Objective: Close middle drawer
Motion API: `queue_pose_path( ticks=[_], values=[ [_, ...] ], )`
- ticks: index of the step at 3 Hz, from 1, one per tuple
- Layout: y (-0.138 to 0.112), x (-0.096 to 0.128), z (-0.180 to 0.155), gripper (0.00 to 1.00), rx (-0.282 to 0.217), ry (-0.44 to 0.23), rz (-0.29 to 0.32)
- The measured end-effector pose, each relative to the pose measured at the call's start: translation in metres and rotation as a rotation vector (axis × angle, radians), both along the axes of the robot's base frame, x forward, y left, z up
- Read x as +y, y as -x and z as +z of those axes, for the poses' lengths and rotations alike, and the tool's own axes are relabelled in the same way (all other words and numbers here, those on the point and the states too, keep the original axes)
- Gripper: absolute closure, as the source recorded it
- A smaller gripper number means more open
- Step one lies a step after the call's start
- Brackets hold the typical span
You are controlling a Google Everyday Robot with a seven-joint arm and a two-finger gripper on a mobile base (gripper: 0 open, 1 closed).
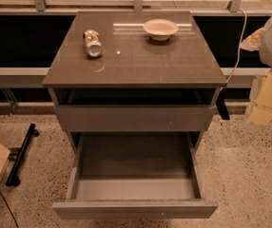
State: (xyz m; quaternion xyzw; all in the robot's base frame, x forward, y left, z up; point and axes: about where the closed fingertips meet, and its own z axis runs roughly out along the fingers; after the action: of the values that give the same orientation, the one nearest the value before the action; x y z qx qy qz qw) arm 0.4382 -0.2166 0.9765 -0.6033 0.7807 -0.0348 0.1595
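- The end effector (265, 101) hung at the right edge of the view, beside the table (136, 61) and well above the height of its top. It touched nothing, and whether it was released or clenched could not be told.
- The middle drawer (135, 209) stood well apart from it, lower and to the left. It was pulled far out toward the camera, with its lighter grey box bare inside and its flat front panel nearest the viewer.
- The panel had no handle, so there was nothing to grip. The sensible contact looked like a flat push against the face of the panel, near its middle, so the box would not skew on its runners.
- The drawer looked stiff and rigid, and being empty, probably light. It would likely slide easily, so a steady push seemed better than a shove.
- The smooth face could let a contact slip sideways, so a square approach seemed wise.
- On the table top lay a can (92, 43) on its side and a bowl (160, 28). A hard slam might jolt them, and the can could roll.
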Motion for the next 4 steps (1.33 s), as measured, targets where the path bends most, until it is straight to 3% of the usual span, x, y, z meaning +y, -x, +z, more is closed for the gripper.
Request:
queue_pose_path(
  ticks=[1,2,4],
  values=[
    [0.000,0.000,0.000,0.00,0.000,0.000,0.000],
    [0.001,0.009,-0.013,0.14,0.007,-0.044,0.014],
    [0.013,0.031,-0.072,0.62,0.068,-0.199,0.077]
  ],
)
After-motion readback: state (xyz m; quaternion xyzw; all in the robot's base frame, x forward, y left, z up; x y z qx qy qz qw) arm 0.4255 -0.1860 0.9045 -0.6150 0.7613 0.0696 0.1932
